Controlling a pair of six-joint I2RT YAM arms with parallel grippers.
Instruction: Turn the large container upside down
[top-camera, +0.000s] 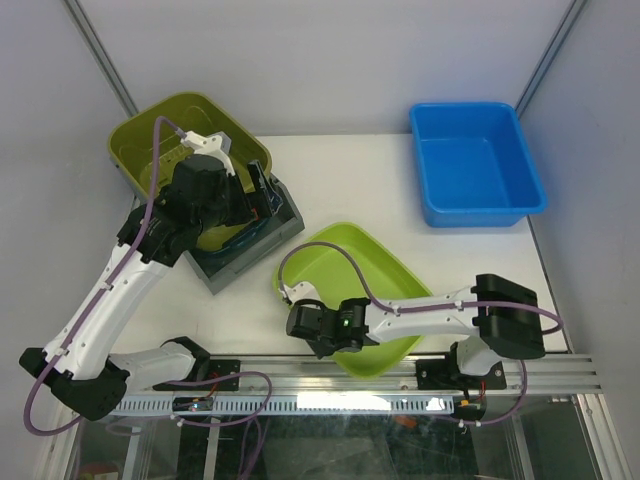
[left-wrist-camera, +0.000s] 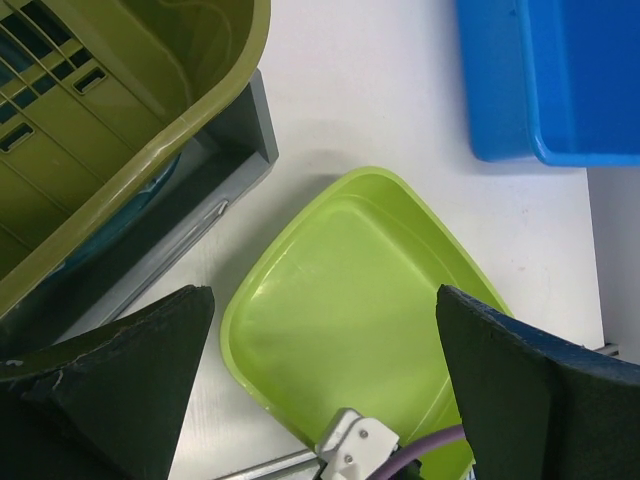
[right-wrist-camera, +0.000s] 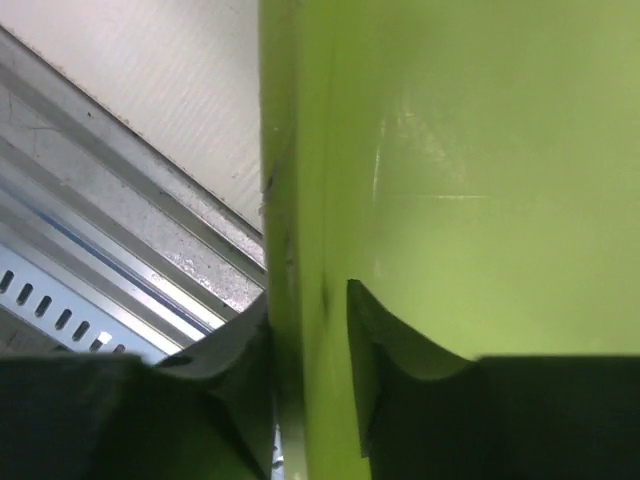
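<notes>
The right gripper (right-wrist-camera: 308, 300) was found pinched across the near rim of the lime-green container (top-camera: 335, 262), upright on the table (top-camera: 370, 190), evidently to lever it over, while the left gripper (left-wrist-camera: 322, 292) hung wide open, empty.

The lime tub (top-camera: 335, 275) is smooth plastic with a soft gloss. Close up, its rim carries fine scuffs and dark marks. The olive bin (top-camera: 150, 135) is plastic too, semi-glossy, and its outer wall is ribbed and slotted. The blue tub (top-camera: 478, 165) is smooth, shiny plastic. The grey tray (top-camera: 245, 262) looks like duller, matt plastic. The surface (top-camera: 360, 180) is white and matt, finely ribbed when seen near. The rail (top-camera: 400, 372) is bare brushed metal, scratched and speckled. The left claw (left-wrist-camera: 322, 292) and the right claw (right-wrist-camera: 310, 330) have matt black fingers (right-wrist-camera: 420, 400), slightly grainy at the edges. The cable (top-camera: 330, 250) has a smooth purple sheath.
</notes>
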